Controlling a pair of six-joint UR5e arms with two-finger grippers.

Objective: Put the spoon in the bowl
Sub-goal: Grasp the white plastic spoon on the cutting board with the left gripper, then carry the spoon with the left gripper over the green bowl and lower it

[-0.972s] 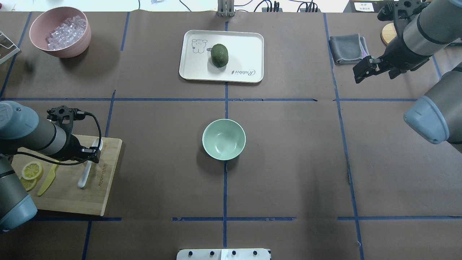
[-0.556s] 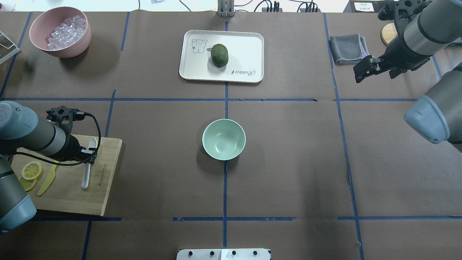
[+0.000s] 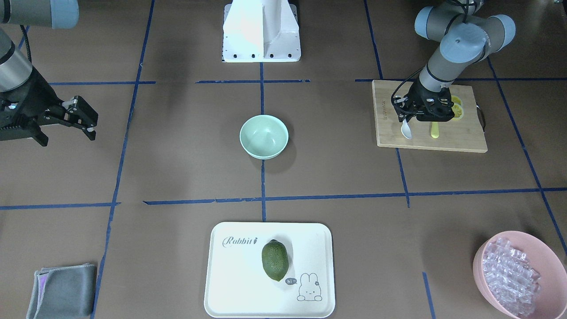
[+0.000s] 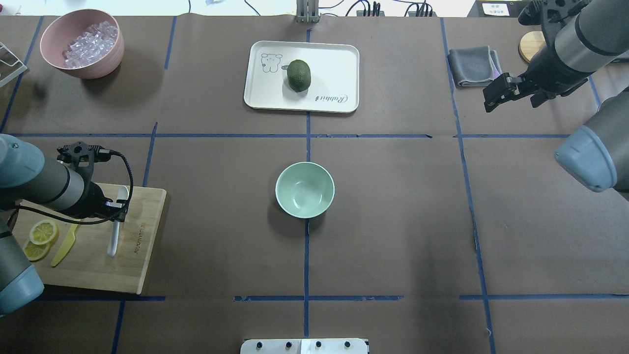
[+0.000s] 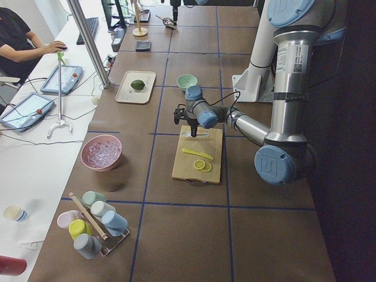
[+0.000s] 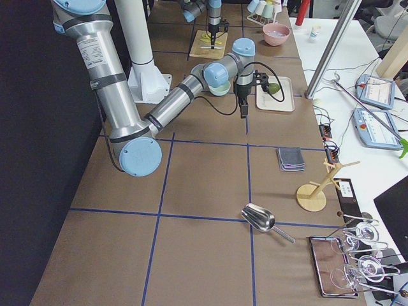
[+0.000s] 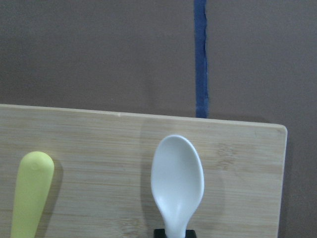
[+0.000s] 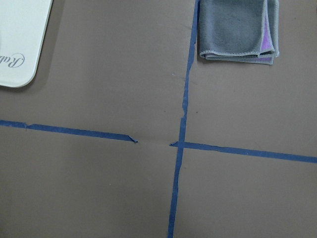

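Note:
The white spoon (image 4: 115, 231) lies on the wooden cutting board (image 4: 142, 236) at the near left, its scoop pointing away from the robot. My left gripper (image 4: 118, 210) is down over the handle just behind the scoop and looks shut on it. The left wrist view shows the scoop (image 7: 177, 178) on the board, its neck running into a black tip at the bottom edge. The mint-green bowl (image 4: 304, 190) stands empty at the table's centre, well to the right of the spoon. My right gripper (image 4: 490, 98) hangs open and empty at the far right.
A yellow knife (image 4: 64, 243) and lemon slices (image 4: 43, 231) lie on the board left of the spoon. A pink bowl (image 4: 93, 71) with clear cubes is far left. A white tray (image 4: 334, 64) with a green fruit (image 4: 299, 74) is behind the bowl. A grey cloth (image 4: 474, 65) is far right.
My left gripper has closed on the spoon's handle, and the spoon's scoop end has swung left. The right arm has stayed in place.

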